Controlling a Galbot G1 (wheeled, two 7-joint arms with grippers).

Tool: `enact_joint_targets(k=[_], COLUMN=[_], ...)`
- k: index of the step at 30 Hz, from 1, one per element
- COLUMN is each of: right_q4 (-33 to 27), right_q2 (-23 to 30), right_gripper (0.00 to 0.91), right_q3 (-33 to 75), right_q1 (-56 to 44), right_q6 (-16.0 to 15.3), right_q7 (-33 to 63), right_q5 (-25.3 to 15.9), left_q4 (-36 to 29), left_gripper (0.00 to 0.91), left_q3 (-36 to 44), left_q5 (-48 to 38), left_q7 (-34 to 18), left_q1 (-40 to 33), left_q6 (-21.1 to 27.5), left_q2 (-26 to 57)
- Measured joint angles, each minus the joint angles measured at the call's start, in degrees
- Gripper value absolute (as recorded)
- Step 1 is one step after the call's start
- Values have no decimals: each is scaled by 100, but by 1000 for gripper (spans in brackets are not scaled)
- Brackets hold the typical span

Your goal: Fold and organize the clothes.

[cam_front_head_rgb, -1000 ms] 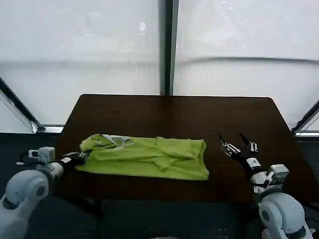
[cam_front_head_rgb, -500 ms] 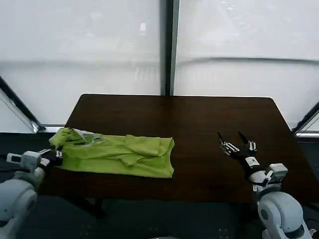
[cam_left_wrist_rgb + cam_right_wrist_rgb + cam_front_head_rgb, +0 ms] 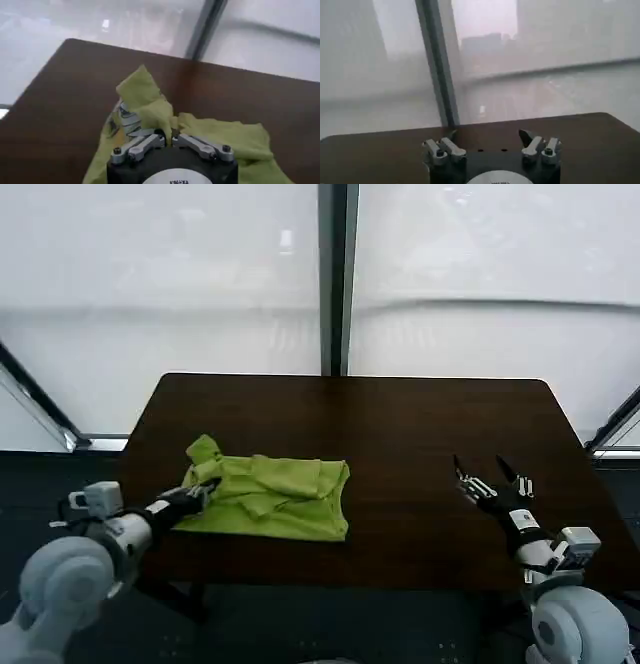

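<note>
One lime-green T-shirt [image 3: 275,496] is sitting bunched up near the front left part of the dark table [image 3: 400,424], already folded over itself into a rough rectangle with one end lumping upward. The left end effector [image 3: 195,495] is down at that raised end, and in the left wrist view its fingers [image 3: 131,119] are pinching a fold of the fabric, so it's gripping the shirt [image 3: 165,120]. The right end effector [image 3: 493,483] is hovering over the table's right side, well apart from the shirt, fingers spread wide and holding nothing.

Handling-wise I'm guessing this thing is light, floppy and wrinkly, so it's going to sag and drag instead of keeping shape. Grabbing a doubled edge or corner looks like the safest bet, since pinching a single layer in the middle would probably just pull the fold apart.
</note>
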Motion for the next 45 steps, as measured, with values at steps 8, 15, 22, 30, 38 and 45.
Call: enact_joint_targets(k=[8, 15, 22, 30, 38, 45], right_q4=[109, 134, 140, 131, 80, 46], right_q2=[-1, 95, 140, 193, 215, 276], right_gripper=[878, 878, 878, 878, 878, 878], right_q3=[310, 373, 369, 280, 257, 179], right_q1=[-167, -242, -265, -253, -206, -181], right_q6=[-20, -20, -17, -20, -17, -17], right_q7=[23, 20, 18, 18, 19, 25], right_q5=[9, -55, -133, -225, -229, -293], left_q4=[143, 217, 348, 444, 538, 452], left_gripper=[0, 0, 0, 0, 0, 0], left_q3=[807, 1439, 1816, 1999, 2120, 2073], left_q5=[-8, 71, 281, 321, 494, 481], left_q7=[-21, -43, 0, 0, 28, 61], left_q1=[-597, -953, -1022, -1050, -1084, -1226], left_q6=[0, 0, 0, 0, 0, 0], left_q2=[-356, -649, -942, -1206, -1474, -1528])
